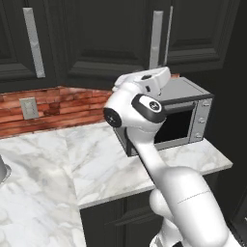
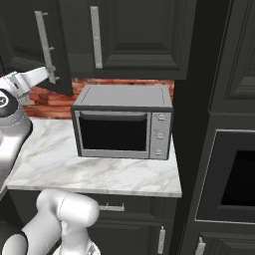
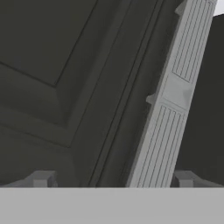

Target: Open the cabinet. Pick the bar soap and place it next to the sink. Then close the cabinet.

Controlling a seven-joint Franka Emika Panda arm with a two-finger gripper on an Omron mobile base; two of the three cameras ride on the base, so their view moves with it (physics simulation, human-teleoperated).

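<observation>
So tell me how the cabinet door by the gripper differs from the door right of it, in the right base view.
The cabinet door stands ajar, its edge swung out over the brick wall, while the neighbouring door sits shut and flush. The open gripper faces the first door's handle, whereas the other door's handle has nothing near it. Both are black raised-panel doors with long vertical silver bar handles.

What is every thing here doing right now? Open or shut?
cabinet: door swung ajar, handle free.
gripper: open, empty, fingertips either side of the handle's lower end.
microwave: door shut, dark inside.
neighbouring wall cabinet: shut.
wall oven: shut.
</observation>
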